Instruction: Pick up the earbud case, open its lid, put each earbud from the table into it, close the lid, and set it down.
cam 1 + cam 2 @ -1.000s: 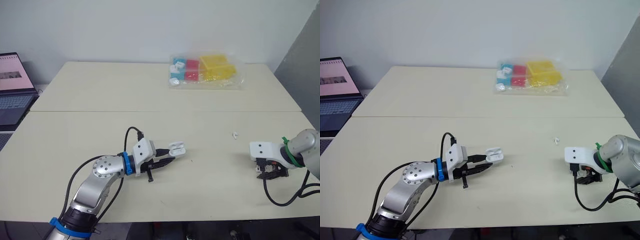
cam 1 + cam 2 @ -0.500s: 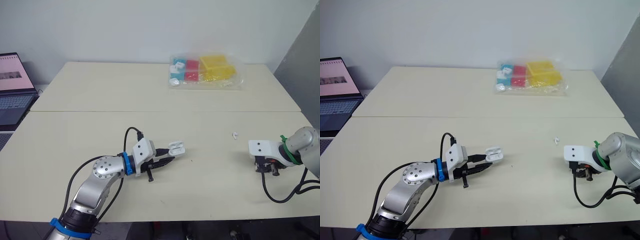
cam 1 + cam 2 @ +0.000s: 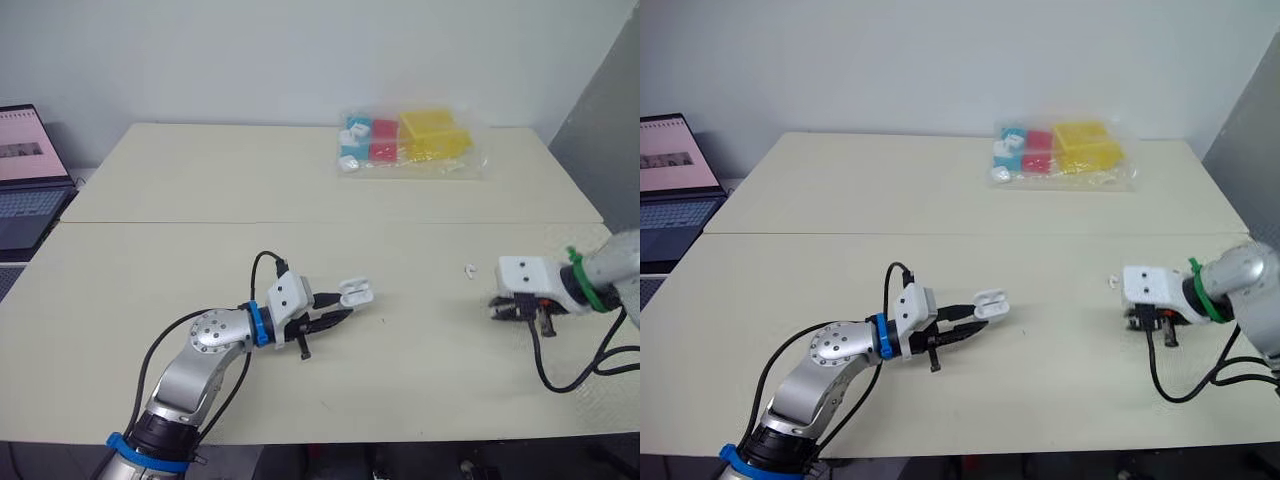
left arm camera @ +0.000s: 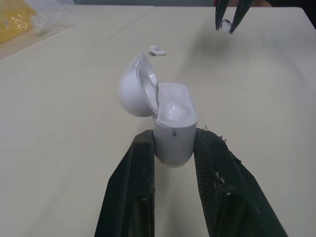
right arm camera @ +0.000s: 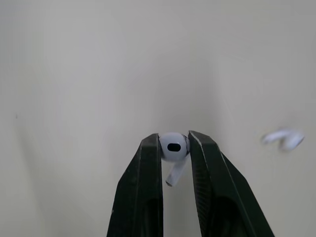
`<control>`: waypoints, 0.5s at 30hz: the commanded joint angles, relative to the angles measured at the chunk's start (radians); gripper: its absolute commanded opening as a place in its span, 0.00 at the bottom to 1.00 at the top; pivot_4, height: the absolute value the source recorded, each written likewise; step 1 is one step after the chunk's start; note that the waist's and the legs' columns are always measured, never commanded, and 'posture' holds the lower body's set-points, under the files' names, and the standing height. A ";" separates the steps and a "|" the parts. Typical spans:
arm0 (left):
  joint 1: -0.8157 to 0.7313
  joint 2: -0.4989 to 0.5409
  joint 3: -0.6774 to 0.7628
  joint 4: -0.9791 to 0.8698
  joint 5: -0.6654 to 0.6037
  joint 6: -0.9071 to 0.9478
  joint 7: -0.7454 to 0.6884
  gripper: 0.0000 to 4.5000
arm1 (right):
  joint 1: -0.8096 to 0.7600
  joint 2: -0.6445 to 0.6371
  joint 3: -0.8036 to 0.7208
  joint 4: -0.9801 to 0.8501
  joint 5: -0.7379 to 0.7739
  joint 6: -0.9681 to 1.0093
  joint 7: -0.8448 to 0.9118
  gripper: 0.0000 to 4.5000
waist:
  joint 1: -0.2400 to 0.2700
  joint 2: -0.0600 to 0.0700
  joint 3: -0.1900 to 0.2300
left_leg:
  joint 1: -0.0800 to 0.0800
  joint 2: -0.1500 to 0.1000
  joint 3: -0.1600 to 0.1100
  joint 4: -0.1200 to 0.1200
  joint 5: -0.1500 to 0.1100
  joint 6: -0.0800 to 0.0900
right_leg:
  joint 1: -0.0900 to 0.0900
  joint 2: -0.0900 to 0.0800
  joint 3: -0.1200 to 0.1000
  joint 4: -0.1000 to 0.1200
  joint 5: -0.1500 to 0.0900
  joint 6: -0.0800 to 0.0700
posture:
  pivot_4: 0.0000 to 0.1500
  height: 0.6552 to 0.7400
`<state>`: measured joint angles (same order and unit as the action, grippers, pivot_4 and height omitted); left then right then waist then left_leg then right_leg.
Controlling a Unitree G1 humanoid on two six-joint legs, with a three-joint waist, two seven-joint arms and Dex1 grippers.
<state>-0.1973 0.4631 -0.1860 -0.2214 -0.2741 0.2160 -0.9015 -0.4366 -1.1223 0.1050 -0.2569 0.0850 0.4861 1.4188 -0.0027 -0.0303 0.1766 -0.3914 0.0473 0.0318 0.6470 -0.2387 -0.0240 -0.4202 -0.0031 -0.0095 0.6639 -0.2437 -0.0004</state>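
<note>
One earbud (image 5: 173, 147) is pinched between the right fingers (image 5: 148, 168), well to the right of the earbud case (image 4: 170, 123), which the left fingers (image 4: 140, 182) clamp, lid open, over the middle of the desk (image 3: 200, 260). Its mouth points up. A second earbud (image 3: 469, 269) lies beside the right fingers.

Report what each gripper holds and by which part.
The left gripper clamps the earbud case by the sides of its lower body, lid open. The right gripper pinches one earbud by its rounded head, stem hanging free.
</note>
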 commanded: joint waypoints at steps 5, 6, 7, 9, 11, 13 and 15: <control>-0.080 -0.065 0.029 -0.024 -0.068 0.072 0.049 0.17 | -0.098 0.298 -0.207 -0.296 0.307 0.339 -0.306 0.09 | -0.001 -0.002 -0.001 | 0.000 0.000 -0.001 0.001 0.000 0.000 | 0.001 0.000 0.000 0.001 0.000 0.000 | 1.00 1.00; -0.084 -0.068 0.029 -0.024 -0.068 0.077 0.051 0.17 | -0.103 0.328 -0.215 -0.308 0.318 0.349 -0.342 0.09 | 0.000 -0.002 0.000 | 0.000 0.000 -0.001 0.001 0.000 0.000 | 0.001 0.000 0.000 0.001 0.000 0.000 | 1.00 1.00; -0.091 -0.071 0.031 -0.023 -0.069 0.080 0.052 0.17 | -0.101 0.359 -0.220 -0.323 0.328 0.368 -0.381 0.09 | 0.000 -0.002 -0.001 | -0.001 0.000 -0.001 0.001 0.000 0.000 | 0.000 0.000 0.000 0.001 0.000 0.000 | 1.00 1.00; -0.110 -0.076 0.036 -0.016 -0.072 0.094 0.055 0.17 | -0.072 0.473 -0.243 -0.335 0.360 0.312 -0.466 0.09 | 0.001 -0.002 -0.001 | -0.001 0.000 -0.001 0.001 0.000 0.000 | 0.000 0.000 -0.001 0.000 0.000 0.000 | 1.00 1.00; -0.124 -0.077 0.036 -0.011 -0.076 0.101 0.051 0.17 | -0.034 0.585 -0.242 -0.361 0.369 0.254 -0.555 0.09 | 0.001 -0.002 -0.001 | -0.003 -0.001 -0.002 0.001 0.000 0.000 | 0.000 0.000 -0.001 0.000 0.000 0.000 | 1.00 1.00; -0.139 -0.082 0.039 -0.005 -0.087 0.113 0.051 0.17 | -0.002 0.657 -0.207 -0.377 0.332 0.213 -0.641 0.09 | 0.001 -0.002 -0.001 | -0.004 -0.001 -0.002 0.001 0.000 0.000 | -0.001 0.000 -0.001 -0.001 0.000 0.000 | 1.00 1.00; -0.151 -0.085 0.043 0.001 -0.095 0.122 0.052 0.17 | 0.028 0.689 -0.177 -0.373 0.304 0.164 -0.679 0.09 | 0.000 -0.002 -0.001 | -0.004 -0.001 -0.002 0.001 0.000 0.000 | -0.001 0.000 -0.001 0.000 0.000 0.000 | 1.00 1.00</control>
<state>-0.3347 0.3859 -0.1638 -0.2082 -0.3445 0.3380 -0.8527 -0.4147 -0.4417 -0.0734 -0.5951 0.4088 0.7103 0.7822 -0.0023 -0.0323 0.1758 -0.3955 0.0466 0.0300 0.6480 -0.2386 -0.0241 -0.4214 -0.0034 -0.0098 0.6637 -0.2434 0.0001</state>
